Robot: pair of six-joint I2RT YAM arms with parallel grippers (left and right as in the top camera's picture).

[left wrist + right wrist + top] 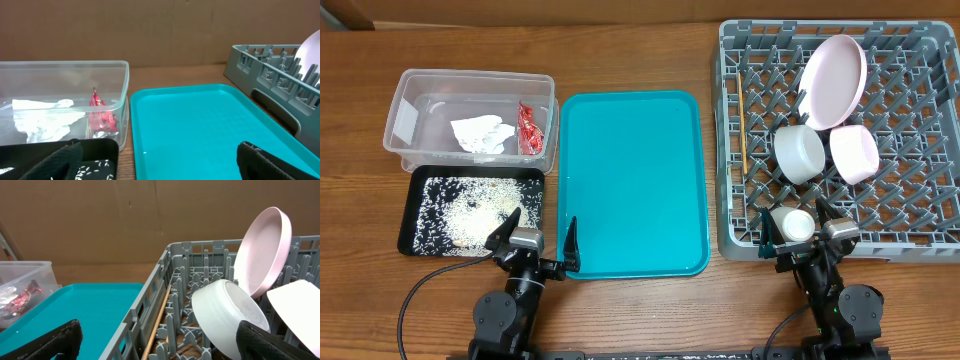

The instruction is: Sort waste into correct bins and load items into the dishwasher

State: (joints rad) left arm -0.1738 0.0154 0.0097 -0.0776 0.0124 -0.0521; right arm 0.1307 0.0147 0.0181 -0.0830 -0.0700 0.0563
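The left tool (545, 218) and right tool (792, 210) both gape wide, gripping nothing. Overhead, a white cup (793, 225) sits between the right tool's fingers (its wrist view misses it).

Beyond left gripper (541, 229): napkin (480, 135), wrapper (527, 128) in clear tub (405, 108); rice (470, 205) in black tray (408, 216). Beyond right gripper (795, 221): tilted plate (835, 68), bowls (800, 152), cup (793, 225), chopsticks (744, 135) in rack (727, 120).

A wooden table (640, 40) with warm brown grain fills the view. A plain brown board (150, 30) stands along its far edge.
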